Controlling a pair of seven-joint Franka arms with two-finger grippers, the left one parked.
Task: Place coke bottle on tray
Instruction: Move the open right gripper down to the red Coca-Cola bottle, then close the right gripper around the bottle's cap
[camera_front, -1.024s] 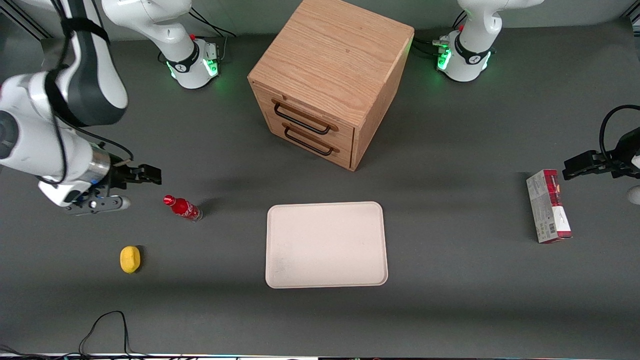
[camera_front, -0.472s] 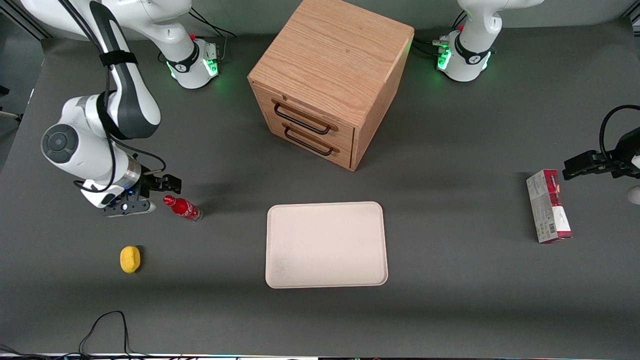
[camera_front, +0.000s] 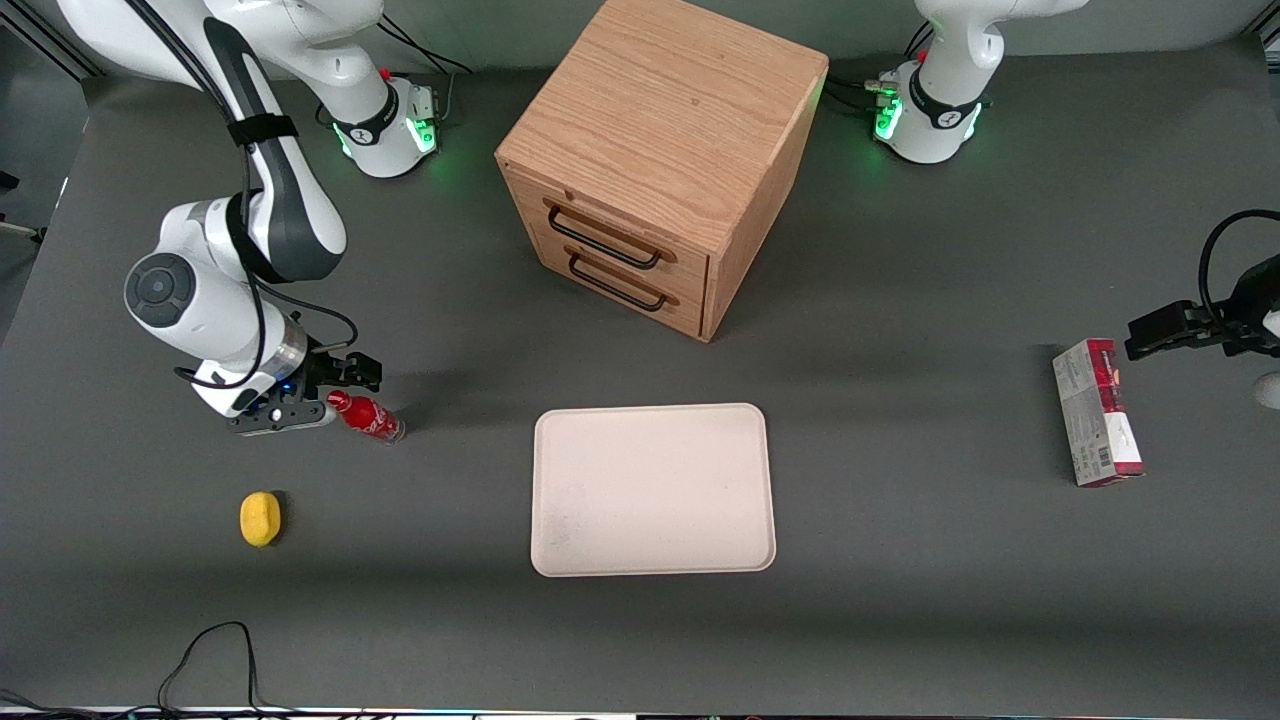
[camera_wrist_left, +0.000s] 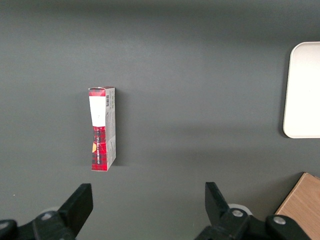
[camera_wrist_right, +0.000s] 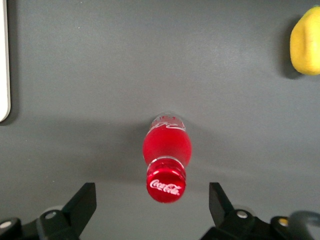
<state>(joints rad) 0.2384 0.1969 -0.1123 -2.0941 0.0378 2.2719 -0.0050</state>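
Coke bottle (camera_front: 366, 417): standing upright on the dark grey table (camera_front: 900, 600), toward the working arm's end; in the right wrist view its red cap with white lettering (camera_wrist_right: 166, 185) faces the camera, with the red body and clear base below it.

Gripper (camera_front: 338, 390): above the bottle's cap, fingers spread wide; in the right wrist view one finger (camera_wrist_right: 80, 204) shows on each side of the cap, neither touching it (a clear gap of table on both sides).

Tray (camera_front: 653, 489): cream-white, flat on the table near the middle, at about 4 o'clock from the bottle in the front view and well apart from it; nothing lies on it.

Lemon (camera_front: 260, 519): yellow, on the table at about 8 o'clock from the bottle in the front view, nearer the front camera than the bottle, near but apart.

Drawer cabinet (camera_front: 660, 160): wooden, two drawers with dark handles, both shut, farther from the front camera than the tray, at about 12 o'clock from it.

Carton (camera_front: 1096, 412): red and grey, lying on the table toward the parked arm's end (well apart from the tray).
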